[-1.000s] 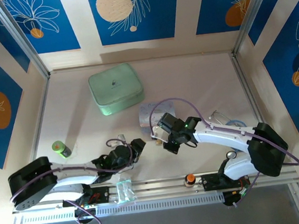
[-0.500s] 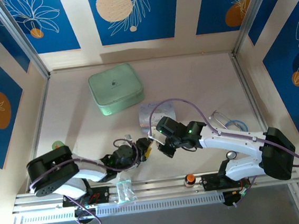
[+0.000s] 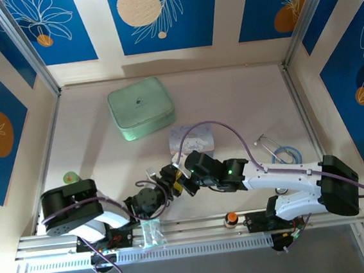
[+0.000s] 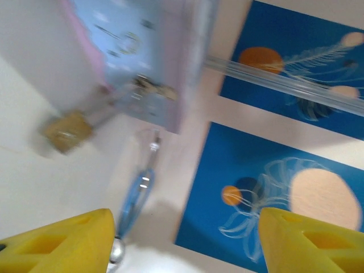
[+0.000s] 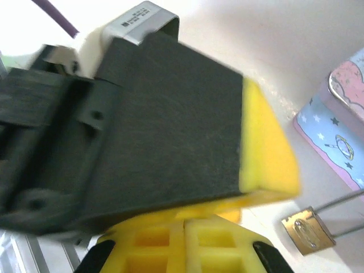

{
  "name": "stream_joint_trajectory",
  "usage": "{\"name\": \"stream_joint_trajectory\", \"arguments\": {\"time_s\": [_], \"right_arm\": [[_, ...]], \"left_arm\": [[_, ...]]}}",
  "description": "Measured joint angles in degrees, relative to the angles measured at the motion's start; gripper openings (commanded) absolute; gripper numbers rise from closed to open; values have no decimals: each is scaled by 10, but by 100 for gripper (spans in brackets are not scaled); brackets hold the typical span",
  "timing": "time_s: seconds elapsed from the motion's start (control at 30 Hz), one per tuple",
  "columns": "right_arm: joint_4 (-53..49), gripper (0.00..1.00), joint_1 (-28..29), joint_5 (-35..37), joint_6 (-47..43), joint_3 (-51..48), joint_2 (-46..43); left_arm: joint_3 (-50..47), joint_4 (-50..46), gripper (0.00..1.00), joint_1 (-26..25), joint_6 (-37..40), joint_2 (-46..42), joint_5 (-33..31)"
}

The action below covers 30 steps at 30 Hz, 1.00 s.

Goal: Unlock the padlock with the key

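While left jaws gape, right jaws shut; padlock (image 5: 307, 228) beside shut tin (image 5: 343, 139).

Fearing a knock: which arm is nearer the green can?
Left. The left arm sits right beside the green can; the right arm lies well off to its right.

walls (image 3: 164, 15): blue floral panels | table (image 3: 243, 98): pale, evenly lit
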Motion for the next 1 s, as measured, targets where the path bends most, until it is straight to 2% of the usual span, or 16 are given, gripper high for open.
{"name": "stream_joint_trajectory", "arguments": {"time_s": [0.07,0.2,0.3,0.53,0.6,0.63,0.67,0.73,0.9,0.93,1.0], "right_arm": [[37,0,3,7,14,-15,-2],[76,0,6,22,34,-41,-14],[87,0,11,36,46,-49,-25],[101,0,13,53,66,-66,-58],[101,0,13,60,69,-71,-61],[99,0,12,63,72,-75,-65],[91,3,7,65,74,-76,-69],[74,23,-7,64,84,-76,-76],[26,38,-88,58,100,-68,-78],[22,45,-100,58,96,-64,-71],[17,50,-106,56,83,-52,-49]], "left_arm": [[0,17,69,-3,-6,-9,-6],[0,22,59,-3,-5,-10,-19],[0,21,57,-5,2,-21,-29],[-1,6,35,-9,14,-50,-37],[-2,-6,35,-10,19,-51,-39],[-3,-19,39,-10,22,-56,-39],[-6,-42,43,-10,26,-70,-40],[-7,-111,49,-11,35,-116,-45],[37,-421,53,-12,97,-322,-77],[48,-472,53,-12,114,-363,-90],[55,-545,53,-12,139,-434,-115]]}}
